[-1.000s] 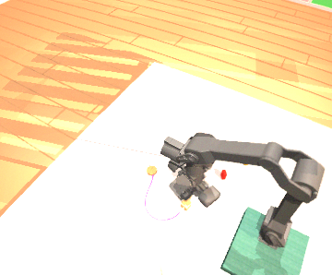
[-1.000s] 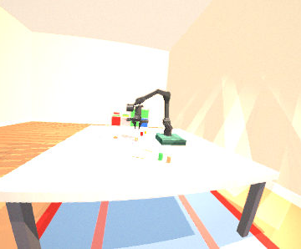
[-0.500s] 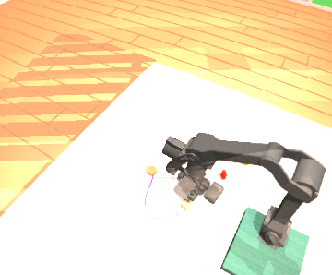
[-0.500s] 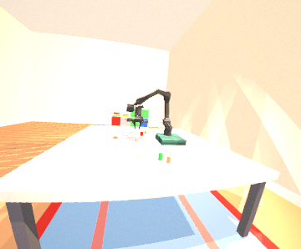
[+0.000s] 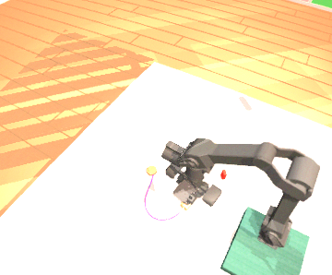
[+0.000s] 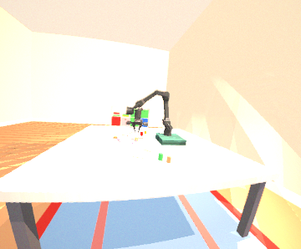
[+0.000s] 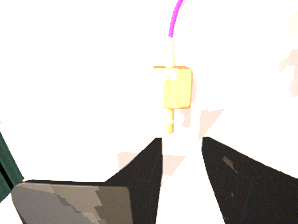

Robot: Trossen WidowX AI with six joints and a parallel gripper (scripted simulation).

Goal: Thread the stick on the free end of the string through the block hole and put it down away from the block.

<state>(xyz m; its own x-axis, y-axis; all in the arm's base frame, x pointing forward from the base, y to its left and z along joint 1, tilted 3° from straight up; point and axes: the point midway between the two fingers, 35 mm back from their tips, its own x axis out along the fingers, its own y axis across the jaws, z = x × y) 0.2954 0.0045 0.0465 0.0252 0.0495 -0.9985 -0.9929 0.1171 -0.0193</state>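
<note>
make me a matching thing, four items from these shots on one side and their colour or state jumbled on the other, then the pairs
Things:
1. string
2. block
3. arm's base plate
4. hand

Colour or state:
A. green
B. partly open, holding nothing
C. magenta, curving across the table
D. light wood, with the stick poking through it

Pairs: 1-C, 2-D, 3-A, 4-B
</note>
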